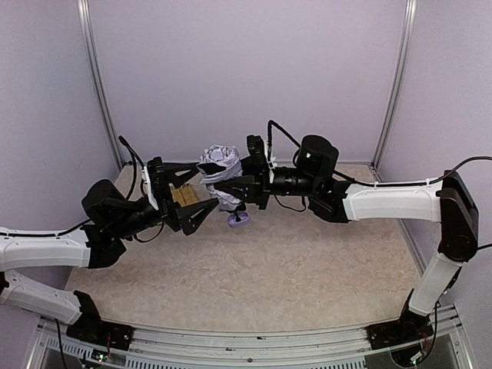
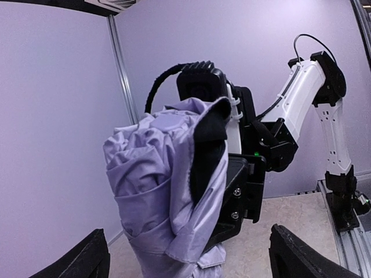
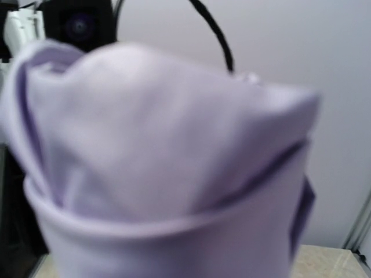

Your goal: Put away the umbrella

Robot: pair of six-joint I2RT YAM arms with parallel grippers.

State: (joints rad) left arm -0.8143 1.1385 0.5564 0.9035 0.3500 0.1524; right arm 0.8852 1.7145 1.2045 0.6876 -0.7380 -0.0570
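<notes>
The folded umbrella (image 1: 218, 171) stands upright above the table, its lavender fabric bunched and a strip of black underside showing in the left wrist view (image 2: 162, 191). Its small lavender handle (image 1: 238, 220) hangs below, well above the tabletop. My right gripper (image 1: 240, 187) is shut on the bundle from the right; one black finger (image 2: 240, 191) presses its side. In the right wrist view the fabric (image 3: 174, 162) fills the frame and hides the fingers. My left gripper (image 1: 204, 184) is open wide, with its fingers (image 2: 87, 258) on either side of the umbrella's left face, not touching it.
A woven straw tray (image 1: 183, 195) lies on the table behind the left gripper. Lavender walls with metal corner posts (image 1: 96, 84) close in the back and sides. A metal rail (image 1: 254, 346) runs along the near edge by the arm bases.
</notes>
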